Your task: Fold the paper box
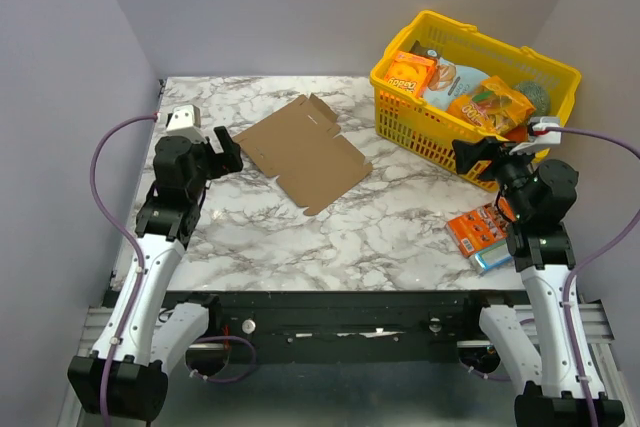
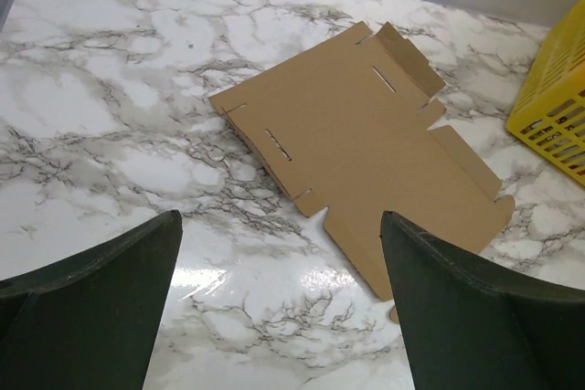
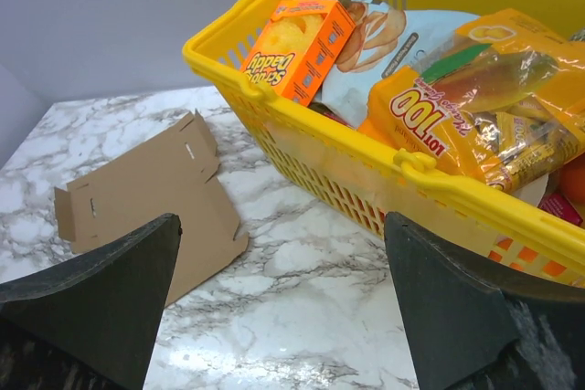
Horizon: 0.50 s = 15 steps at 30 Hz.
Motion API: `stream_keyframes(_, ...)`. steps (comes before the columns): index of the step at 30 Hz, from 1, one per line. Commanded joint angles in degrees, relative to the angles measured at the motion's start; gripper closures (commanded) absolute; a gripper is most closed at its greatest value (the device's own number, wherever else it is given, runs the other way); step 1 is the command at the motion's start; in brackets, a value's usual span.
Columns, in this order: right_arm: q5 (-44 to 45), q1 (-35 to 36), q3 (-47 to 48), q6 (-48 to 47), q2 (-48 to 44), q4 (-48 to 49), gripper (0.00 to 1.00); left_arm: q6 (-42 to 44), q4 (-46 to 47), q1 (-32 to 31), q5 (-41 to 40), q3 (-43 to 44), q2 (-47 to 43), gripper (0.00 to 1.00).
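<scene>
The paper box [image 1: 303,151] is a flat brown cardboard blank with flaps and notched tabs, lying unfolded on the marble table at centre left. It also shows in the left wrist view [image 2: 366,139] and the right wrist view [image 3: 151,198]. My left gripper [image 1: 228,153] is open and empty, held above the table just left of the blank's left edge; in its own view [image 2: 281,226] its jaws stand wide apart. My right gripper [image 1: 473,158] is open and empty, in front of the yellow basket, well right of the blank; it also shows in its own view [image 3: 281,230].
A yellow basket [image 1: 395,112] full of snack packs stands at the back right, close to my right gripper, and shows in the right wrist view [image 3: 302,148]. An orange snack box [image 1: 478,228] and a small blue pack [image 1: 492,259] lie by the right arm. Walls enclose the table.
</scene>
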Motion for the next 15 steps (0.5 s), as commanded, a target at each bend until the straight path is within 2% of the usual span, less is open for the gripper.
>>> stream_keyframes(1,-1.90,-0.24,1.96,-1.13,0.43,-0.40,0.00,-1.23,-1.30,0.21,-1.74,1.68,1.48,0.01)
stream_keyframes(10,-2.78,-0.24,2.13,-1.48,0.17,-0.75,0.00,-6.49,0.10,0.21,2.56,-0.43,3.33,0.01)
stream_keyframes(14,-6.38,-0.24,2.75,-1.31,1.66,-0.75,0.07,-10.53,0.72,-1.19,1.96,-2.10,4.12,0.01)
stream_keyframes(15,-7.95,-0.24,2.92,-0.95,2.10,-0.75,0.09,-11.15,2.55,-4.24,1.60,-3.49,4.29,0.01)
